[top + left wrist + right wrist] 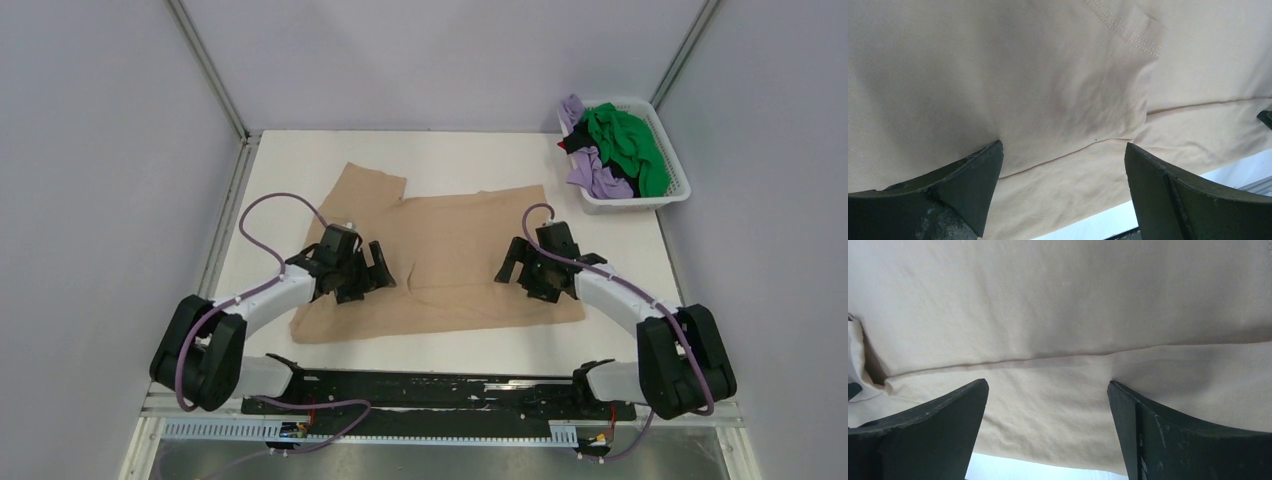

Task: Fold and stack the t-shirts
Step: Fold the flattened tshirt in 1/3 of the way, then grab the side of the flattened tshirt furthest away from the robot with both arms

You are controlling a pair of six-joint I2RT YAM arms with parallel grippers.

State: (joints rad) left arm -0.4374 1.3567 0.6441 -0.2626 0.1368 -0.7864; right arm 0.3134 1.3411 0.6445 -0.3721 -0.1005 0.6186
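1. My left claw (378, 268) (1063, 146) has its jaws spread wide with nothing held between them. My right claw (510, 262) (1048, 383) is likewise spread wide and holds nothing.
2. Both claws hang low over the tan t-shirt (450, 250) and face each other across its middle, well apart. I cannot tell whether the fingertips touch the cloth.
3. Left wrist view: cloth fills the view beyond my fingers (983, 170). A fold edge runs across between them, and a stitched hem shows at the upper right.
4. Right wrist view: a long fold edge crosses just beyond my fingers (1128, 410). The cloth is bunched at the far left of that view.
5. The tan t-shirt lies spread over the middle of the desk (480, 150). One sleeve points toward the far left corner, and the lower edge lies near the desk's near edge. My left claw is over its near-left part and my right claw over its right part.
6. A purple cable (262, 215) loops from my left arm above the desk's left side.
7. A white basket (640, 203) sits at the desk's far right corner, well apart from my right claw. Bunched inside it are a green t-shirt (625, 140), a lilac t-shirt (598, 180) and a black t-shirt (620, 189).
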